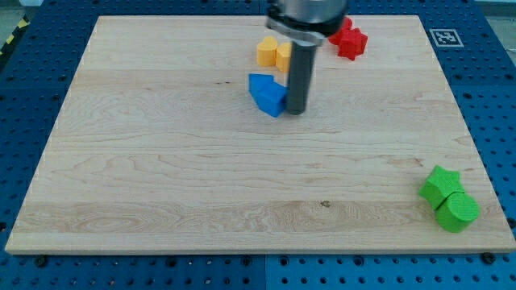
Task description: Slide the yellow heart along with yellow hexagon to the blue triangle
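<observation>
A yellow hexagon (267, 51) and a second yellow block, the heart (283, 55), sit side by side near the view's top centre, the hexagon partly hidden by the rod. A blue triangle (267, 93) lies just below them, with a small gap. My tip (296, 109) rests on the board right beside a blue cube's right edge, below the yellow hexagon.
Two red blocks (348, 39) sit at the top, right of the rod, partly hidden by the arm. A green star (440, 185) and a green round block (457, 211) sit together near the bottom right corner of the wooden board (161, 161).
</observation>
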